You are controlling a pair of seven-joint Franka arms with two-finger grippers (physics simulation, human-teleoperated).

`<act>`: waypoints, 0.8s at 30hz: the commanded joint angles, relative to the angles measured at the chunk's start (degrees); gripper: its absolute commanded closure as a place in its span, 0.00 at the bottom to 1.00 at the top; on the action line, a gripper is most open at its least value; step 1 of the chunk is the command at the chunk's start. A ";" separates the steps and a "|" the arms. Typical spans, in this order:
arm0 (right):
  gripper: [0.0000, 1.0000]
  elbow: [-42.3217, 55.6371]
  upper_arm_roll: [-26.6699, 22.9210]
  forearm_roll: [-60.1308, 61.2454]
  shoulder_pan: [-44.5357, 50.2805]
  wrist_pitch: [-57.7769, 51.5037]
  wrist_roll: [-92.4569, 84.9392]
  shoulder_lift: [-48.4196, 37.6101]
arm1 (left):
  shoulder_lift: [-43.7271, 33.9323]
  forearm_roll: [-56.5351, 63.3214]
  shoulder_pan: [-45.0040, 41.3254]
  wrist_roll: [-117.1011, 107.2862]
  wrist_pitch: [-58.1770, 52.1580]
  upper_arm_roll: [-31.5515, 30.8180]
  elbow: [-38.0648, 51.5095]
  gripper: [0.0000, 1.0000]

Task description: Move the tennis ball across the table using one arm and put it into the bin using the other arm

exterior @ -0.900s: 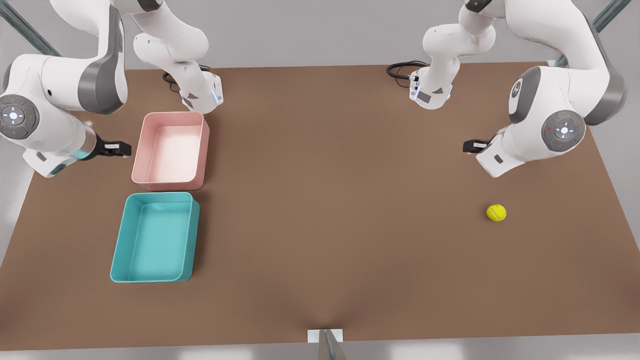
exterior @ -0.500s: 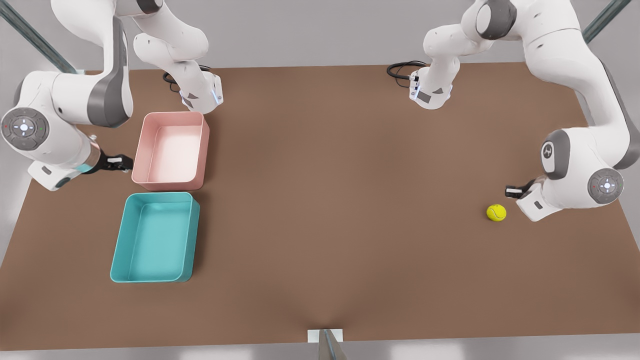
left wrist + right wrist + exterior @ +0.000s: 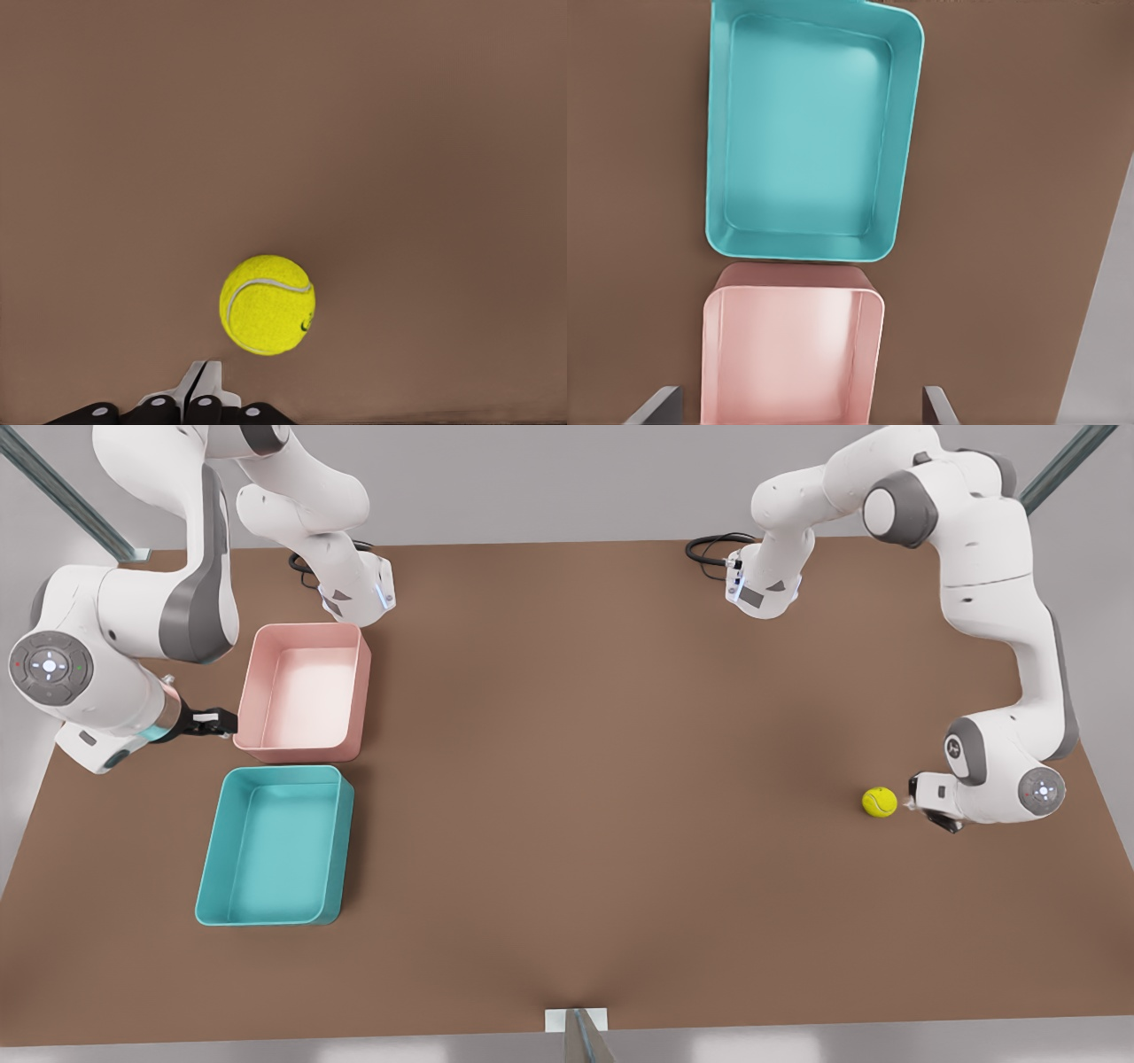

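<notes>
While the tennis ball [image 3: 879, 802] sits on the bare bench [image 3: 585, 779] at the right of the front view, the left gripper [image 3: 911, 795] is down low just beside it, on its right, fingers [image 3: 202, 387] pressed together with nothing between them. Over at the left of the frame, the right gripper [image 3: 217, 722] hovers by the pink tray [image 3: 303, 691], fingers spread wide and empty, with the teal bin [image 3: 276, 845] just below that tray.
</notes>
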 commanded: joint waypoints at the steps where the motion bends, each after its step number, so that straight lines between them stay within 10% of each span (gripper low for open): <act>1: 0.00 0.02 -0.03 -0.03 -0.01 -0.08 -0.83 0.00 | 0.94 0.16 0.68 45.32 5.18 0.73 0.08 0.79; 24: 0.00 0.46 -1.18 0.50 -0.01 0.80 -1.01 1.23 | 1.82 -1.16 0.16 45.32 15.38 3.19 -9.41 0.79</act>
